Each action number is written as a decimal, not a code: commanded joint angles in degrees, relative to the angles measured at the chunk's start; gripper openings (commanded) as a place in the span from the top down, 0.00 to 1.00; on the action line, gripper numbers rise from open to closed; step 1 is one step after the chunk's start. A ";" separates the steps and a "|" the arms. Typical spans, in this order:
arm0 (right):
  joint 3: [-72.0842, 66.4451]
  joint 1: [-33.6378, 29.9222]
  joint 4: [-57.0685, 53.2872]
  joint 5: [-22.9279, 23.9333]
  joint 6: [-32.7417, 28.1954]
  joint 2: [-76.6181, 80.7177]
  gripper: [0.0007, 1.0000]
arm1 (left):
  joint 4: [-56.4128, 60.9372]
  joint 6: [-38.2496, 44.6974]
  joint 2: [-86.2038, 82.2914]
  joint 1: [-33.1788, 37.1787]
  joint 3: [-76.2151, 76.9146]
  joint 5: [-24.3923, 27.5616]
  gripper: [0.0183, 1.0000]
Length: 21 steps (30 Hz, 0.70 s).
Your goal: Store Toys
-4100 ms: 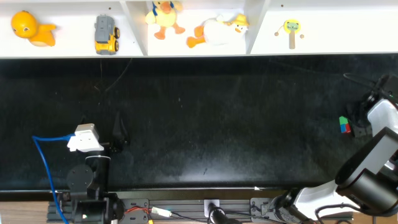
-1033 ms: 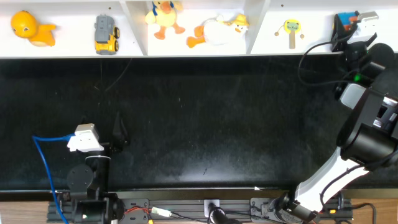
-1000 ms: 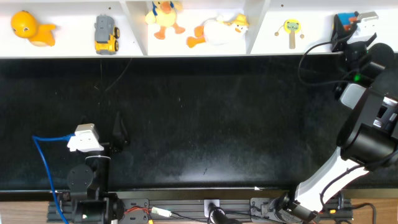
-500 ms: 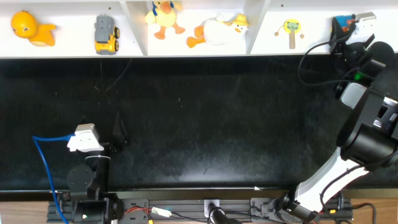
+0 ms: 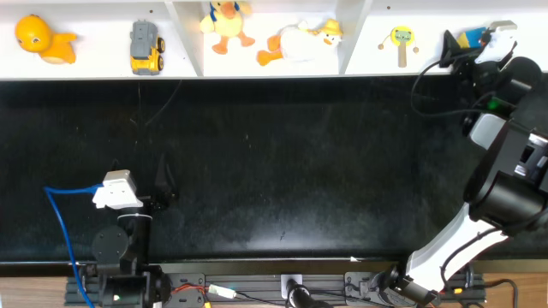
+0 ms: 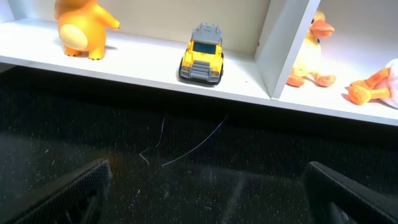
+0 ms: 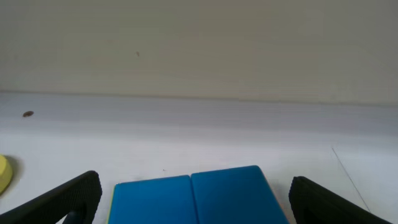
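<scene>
A blue block toy (image 7: 196, 196) rests on the white shelf (image 7: 186, 137) in the right wrist view, between my right gripper's (image 7: 196, 202) widely spread fingers, which do not press on it. From above, the right gripper (image 5: 462, 41) is at the shelf's far right compartment, with the blue and yellow toy (image 5: 473, 37) beside it. My left gripper (image 5: 163, 181) stands open and empty low over the black table at the left. An orange duck (image 6: 81, 28) and a yellow truck (image 6: 202, 55) stand on the shelf ahead of it.
The shelf (image 5: 257, 68) along the table's far edge holds an orange duck (image 5: 43, 38), a yellow truck (image 5: 145, 47), a plush duck (image 5: 227, 21), a white plush duck (image 5: 300, 43) and a rattle (image 5: 402, 40). White dividers split it into compartments.
The right arm carried the block toy from the table's right side up to the shelf. In the last half second its fingers spread apart and let the toy go.
</scene>
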 commanded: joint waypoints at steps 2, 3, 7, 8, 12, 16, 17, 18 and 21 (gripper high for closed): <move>0.31 -0.20 -12.35 5.27 3.52 -6.45 0.00 | 0.28 0.63 -0.68 -0.31 -0.50 0.52 0.00; 0.31 -0.20 -15.80 6.40 2.56 -8.35 0.00 | 0.26 0.63 -0.68 -0.31 -0.50 0.52 0.00; 0.31 0.00 -29.55 12.33 -1.64 -16.13 0.00 | 0.26 0.63 -0.68 -0.31 -0.50 0.52 0.00; 0.31 0.13 -32.79 14.62 -2.16 -17.88 0.00 | 0.26 0.63 -0.68 -0.31 -0.50 0.52 0.00; 0.31 0.81 -45.07 21.35 -4.55 -25.20 0.00 | 0.26 0.63 -0.68 -0.31 -0.50 0.52 0.00; 0.31 1.70 -54.12 25.38 -5.70 -32.04 0.00 | 0.26 0.63 -0.68 -0.31 -0.50 0.52 0.00; 0.31 1.88 -56.17 25.64 -5.73 -33.53 0.00 | 0.26 0.63 -0.68 -0.31 -0.50 0.52 0.00; 0.31 1.97 -58.71 25.68 -5.70 -35.23 0.00 | 0.26 0.63 -0.68 -0.31 -0.50 0.52 0.00; 0.31 2.71 -66.12 25.40 -5.68 -40.02 0.00 | 0.26 0.63 -0.68 -0.31 -0.50 0.52 0.00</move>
